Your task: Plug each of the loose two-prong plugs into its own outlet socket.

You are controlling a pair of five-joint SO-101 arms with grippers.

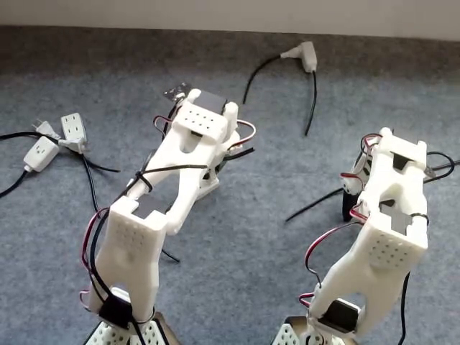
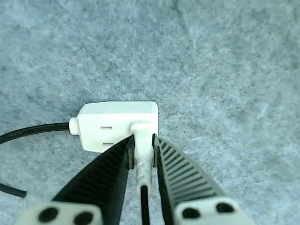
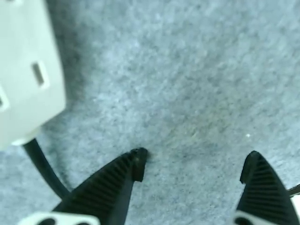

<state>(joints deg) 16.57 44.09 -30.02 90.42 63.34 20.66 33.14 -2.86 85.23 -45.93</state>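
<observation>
A white two-prong plug (image 2: 142,133) was seen butted against the face of a white outlet block (image 2: 108,123), beside a free pair of slots. Whether the prongs were fully home could not be told. The plug was clamped by the L gripper (image 2: 143,146), fingers closed on its body, w/ the plug's black lead run back between them. The block lay flat on the grey carpet (image 2: 225,70), its own cord (image 2: 33,131) led off from one end.

To finish the step well, the push was judged best kept square to the block's face, no twist. Nothing was seen bracing the block, so it would prob. slide under a hard shove. Release was judged best held off until the plug body sat flush.

The R gripper (image 3: 194,159) was held wide open over bare carpet, nothing in it, near a second outlet block (image 3: 28,79). In the high view a plug already seated in an outlet block lay far back, well apart from two blocks (image 1: 42,152) at the far side.
</observation>
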